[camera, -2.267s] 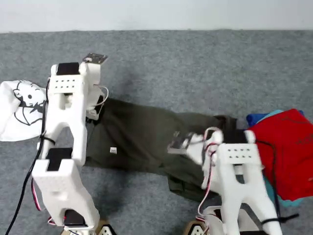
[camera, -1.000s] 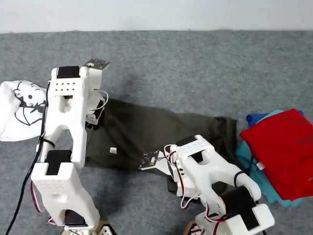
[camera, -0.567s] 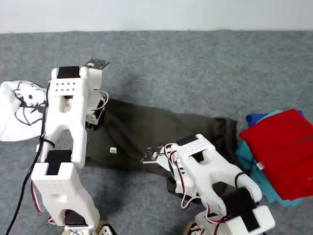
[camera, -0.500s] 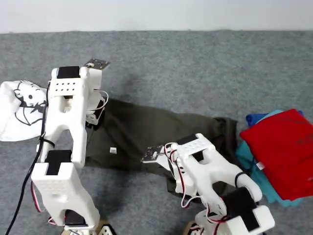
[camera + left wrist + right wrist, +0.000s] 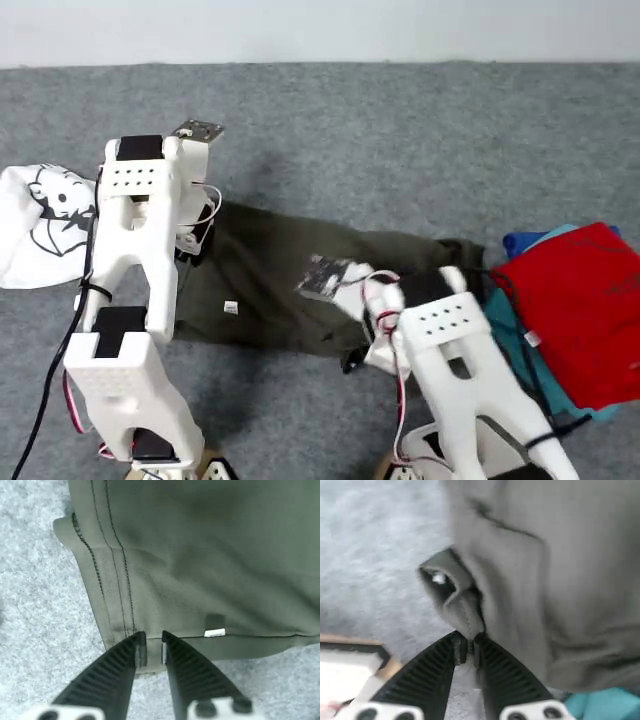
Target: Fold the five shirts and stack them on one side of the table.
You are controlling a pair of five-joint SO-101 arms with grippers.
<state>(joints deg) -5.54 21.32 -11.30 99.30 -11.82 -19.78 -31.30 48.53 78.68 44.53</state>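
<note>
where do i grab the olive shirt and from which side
Pinch the olive shirt along its near edge, coming from the arms' side: it lies flat and long across the table, that edge thin and exposed. The left tool and right tool grip there.

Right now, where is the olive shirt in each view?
High view: olive shirt lies mid-table, between both arms.
Left wrist view: its stitched hem sits at the left gripper.
Right wrist view: a fold hangs pinched in the right gripper.
Shared landmark: grey table cover.
</note>
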